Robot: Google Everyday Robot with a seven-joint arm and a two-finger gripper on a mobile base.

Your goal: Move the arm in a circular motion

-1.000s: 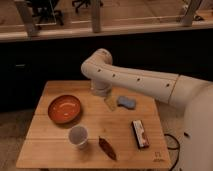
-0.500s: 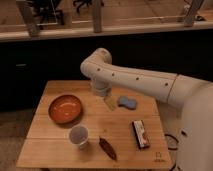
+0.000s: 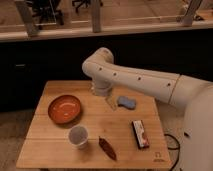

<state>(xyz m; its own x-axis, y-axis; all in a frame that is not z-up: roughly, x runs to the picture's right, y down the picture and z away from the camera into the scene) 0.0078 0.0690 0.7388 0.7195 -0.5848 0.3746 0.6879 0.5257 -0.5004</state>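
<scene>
I use the orange bowl point(image 3: 64, 108) as my reference, since it sits low on the wooden table point(image 3: 50, 150) and is easy to find. The arm point(image 3: 142, 84) comes in from far to the right of the bowl, runs as 1 thick white segment above and behind it, and bends down at a rounded joint just up and right of the bowl's rim. Below that joint hangs the gripper point(image 3: 110, 102), a slim pale tip pointing at the tabletop just right of the bowl, and I cannot tell whether it is parted or closed, or whether it carries anything. My reading is that it holds nothing, because the task only asks me to sweep the arm in a circle. 4 loose things lie around it: a blue sponge point(image 3: 126, 103) further right of the bowl and close to the tip, a pale cup point(image 3: 78, 136) in front of the bowl, a dark red pepper point(image 3: 107, 148) in front and to the right, and a dark snack bar point(image 3: 140, 133) well to the right. I judge the tip is kept in the gap between bowl and sponge so a circle can be traced without touching either. The sponge looks like the likeliest thing to be clipped if the loop widens or drops.
</scene>
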